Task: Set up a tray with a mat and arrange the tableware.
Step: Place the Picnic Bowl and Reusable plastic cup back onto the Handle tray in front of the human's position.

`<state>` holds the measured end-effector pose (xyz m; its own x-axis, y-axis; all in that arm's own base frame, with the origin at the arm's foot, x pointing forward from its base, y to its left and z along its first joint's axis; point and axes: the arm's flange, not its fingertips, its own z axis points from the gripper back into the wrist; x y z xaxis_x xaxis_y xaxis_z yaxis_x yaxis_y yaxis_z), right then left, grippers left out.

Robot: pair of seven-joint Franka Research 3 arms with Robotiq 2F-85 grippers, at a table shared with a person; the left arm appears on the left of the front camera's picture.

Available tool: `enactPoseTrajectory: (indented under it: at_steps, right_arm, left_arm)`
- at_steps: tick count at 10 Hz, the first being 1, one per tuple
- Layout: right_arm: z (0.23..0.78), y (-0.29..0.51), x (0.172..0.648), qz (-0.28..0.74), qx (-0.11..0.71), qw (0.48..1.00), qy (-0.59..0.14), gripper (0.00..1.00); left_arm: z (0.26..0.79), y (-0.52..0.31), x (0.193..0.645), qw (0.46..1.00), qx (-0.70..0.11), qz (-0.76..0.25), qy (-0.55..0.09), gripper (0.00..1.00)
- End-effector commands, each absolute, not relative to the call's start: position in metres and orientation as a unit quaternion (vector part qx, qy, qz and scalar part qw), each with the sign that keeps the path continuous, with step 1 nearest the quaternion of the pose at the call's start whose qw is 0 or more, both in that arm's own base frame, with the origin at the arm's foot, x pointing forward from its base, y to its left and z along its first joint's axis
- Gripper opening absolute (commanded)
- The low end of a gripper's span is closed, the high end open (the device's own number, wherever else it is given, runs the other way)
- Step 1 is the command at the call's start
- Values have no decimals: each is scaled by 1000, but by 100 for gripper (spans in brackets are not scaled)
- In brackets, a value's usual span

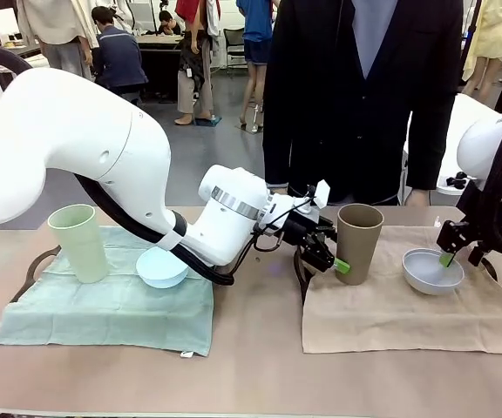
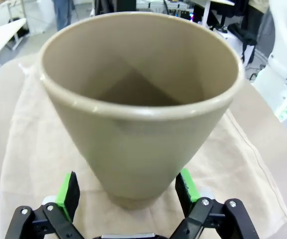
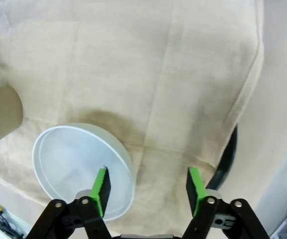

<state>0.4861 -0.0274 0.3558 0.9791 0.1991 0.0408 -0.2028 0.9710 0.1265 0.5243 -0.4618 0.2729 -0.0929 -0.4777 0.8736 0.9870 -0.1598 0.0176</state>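
Note:
A brown-tan cup (image 1: 359, 242) stands upright on the beige mat (image 1: 408, 318). My left gripper (image 1: 334, 261) reaches across the middle and is open, its fingers on either side of the cup's (image 2: 138, 114) base, with a gap on one side. On the same mat lies a white bowl (image 1: 432, 270). My right gripper (image 1: 454, 257) hangs open over it, one finger (image 3: 102, 186) inside the white bowl's (image 3: 73, 164) rim and the other outside. To the left, a pale green cup (image 1: 78, 242) and a light blue bowl (image 1: 162, 266) sit on the green mat (image 1: 103, 309).
Dark tray handles peek out from under the green mat (image 1: 33, 270) and the beige mat (image 1: 301, 279); the rim of the tray (image 3: 228, 154) also shows in the right wrist view. A person in a dark jacket (image 1: 356, 96) stands at the far edge.

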Motion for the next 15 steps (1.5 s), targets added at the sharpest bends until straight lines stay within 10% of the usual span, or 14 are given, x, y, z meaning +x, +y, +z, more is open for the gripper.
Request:
enactPoseTrajectory:
  at_steps: [1,11,15]
  right_arm:
    - [366,-38,478,99,48,994,-20,100]
    - [507,-68,412,120,14,991,-63,93]
    - [512,-69,412,111,15,991,-75,93]
  left_arm:
    - [288,-452,517,600,-359,-657,-280,100]
    - [498,-390,423,820,-113,-548,-118,100]
    - [488,-383,427,804,-117,-565,-143,100]
